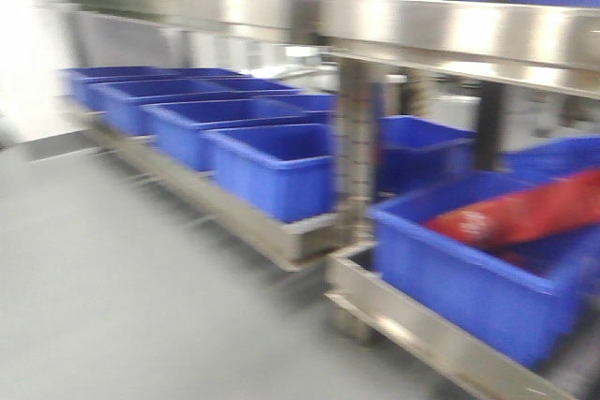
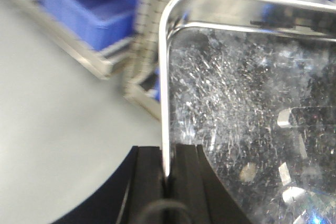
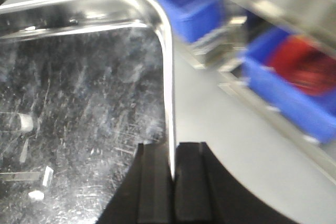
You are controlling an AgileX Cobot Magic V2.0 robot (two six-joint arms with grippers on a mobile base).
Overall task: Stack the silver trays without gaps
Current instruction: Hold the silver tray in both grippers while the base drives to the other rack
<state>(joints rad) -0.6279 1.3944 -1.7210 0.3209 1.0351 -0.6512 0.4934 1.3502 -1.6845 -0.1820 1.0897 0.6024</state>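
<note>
**Tray held by both rims, no stack in sight**

The left gripper [image 2: 169, 174] has its black jaws clamped on the thin flared rim of a silver tray [image 2: 252, 129], on one side just below a rounded corner. The scratched, shiny base spreads away to the right of the jaws. The right gripper [image 3: 172, 169] is clamped the same way on a side rim, with the tray's base to its left. I judge this to be one tray carried between the two arms, clear of any support.

No second tray shows in any view, so the step in hand looks like carrying, not yet nesting. To do it well, both wrists should stay level and evenly spaced so the thin rim neither twists nor slips out of the pads. When the stack is reached, the corners should be lined up first. The tray should then go down flat, since a tilted entry would wedge the sloping sides and leave a gap.

In the blurred front view, plain grey floor [image 1: 103, 259] fills the left. A row of open blue bins [image 1: 272, 170] sits on a low steel shelf running to an upright post [image 1: 354, 138], under a brushed shelf rail [image 1: 450, 35]. Right of the post, another bin holds a red package [image 1: 525, 213]. The shelving stands close, so the tray's corners need clearance from the post.
</note>
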